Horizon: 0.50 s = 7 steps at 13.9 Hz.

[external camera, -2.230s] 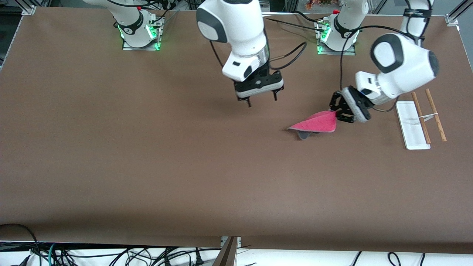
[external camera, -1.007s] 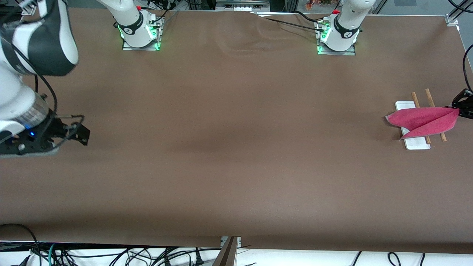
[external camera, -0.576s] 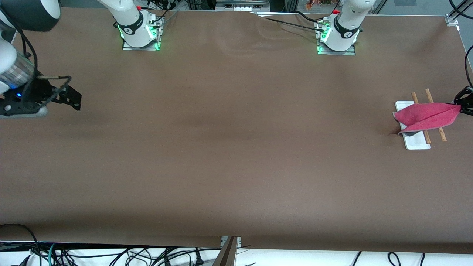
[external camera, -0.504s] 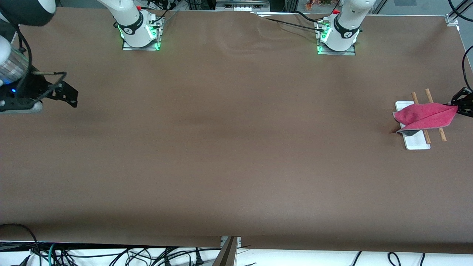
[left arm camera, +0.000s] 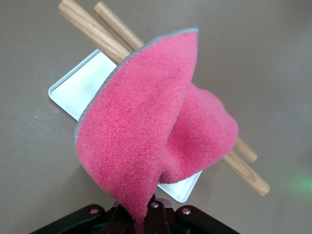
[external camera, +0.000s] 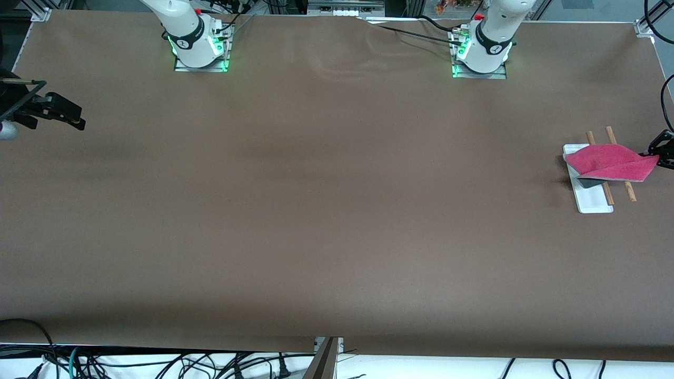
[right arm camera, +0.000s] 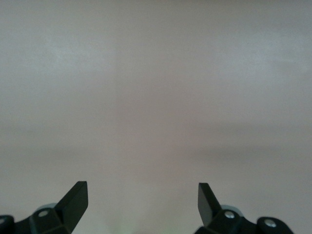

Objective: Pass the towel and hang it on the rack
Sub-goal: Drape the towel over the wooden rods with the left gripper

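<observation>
Over the white-based, brown-rodded wooden rack (external camera: 600,175), my left end effector (external camera: 661,152) clenches the pink-red fleece towel (external camera: 611,162); released off-centre, it could slide off the rods. My right end effector (right arm camera: 142,199) waits spread wide.

no legible txt or labels anywhere

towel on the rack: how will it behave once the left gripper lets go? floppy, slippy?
Likely floppy: the towel folds and sags from the left gripper pinching one corner. Probably light for its size, since the thin rods of the rack show no bend under it. Its fleecy pile should grip the wood somewhat, though an uneven drape might slide off.
</observation>
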{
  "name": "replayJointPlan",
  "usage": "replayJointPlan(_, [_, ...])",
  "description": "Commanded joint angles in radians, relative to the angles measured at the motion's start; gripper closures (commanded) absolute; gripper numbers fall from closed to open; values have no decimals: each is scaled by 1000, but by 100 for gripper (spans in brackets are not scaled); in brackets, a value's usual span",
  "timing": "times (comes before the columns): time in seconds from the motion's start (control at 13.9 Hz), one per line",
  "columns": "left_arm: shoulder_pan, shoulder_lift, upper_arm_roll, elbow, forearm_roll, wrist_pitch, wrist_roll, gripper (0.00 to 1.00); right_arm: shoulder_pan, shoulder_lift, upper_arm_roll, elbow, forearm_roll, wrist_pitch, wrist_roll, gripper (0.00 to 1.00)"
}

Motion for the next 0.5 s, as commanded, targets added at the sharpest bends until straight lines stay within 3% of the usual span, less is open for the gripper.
replayJointPlan(0.0, [-2,25,-6,36,22,-3,26,93,-16,-2,11,-4,16,-3,-31,0])
replayJointPlan(0.14, [-3,27,-8,38,15,3,23,49,-16,1,11,-1,17,2,-31,0])
replayJointPlan(0.22, [-6,27,-8,41,15,31,28,11,-16,6,11,-1,22,2,-28,0])
replayJointPlan(0.29, [-6,27,-8,51,12,57,51,0,-16,7,11,-1,23,7,-28,0])
replayJointPlan(0.43, [-28,38,-8,99,11,66,91,0,-16,16,11,2,25,10,-28,0])
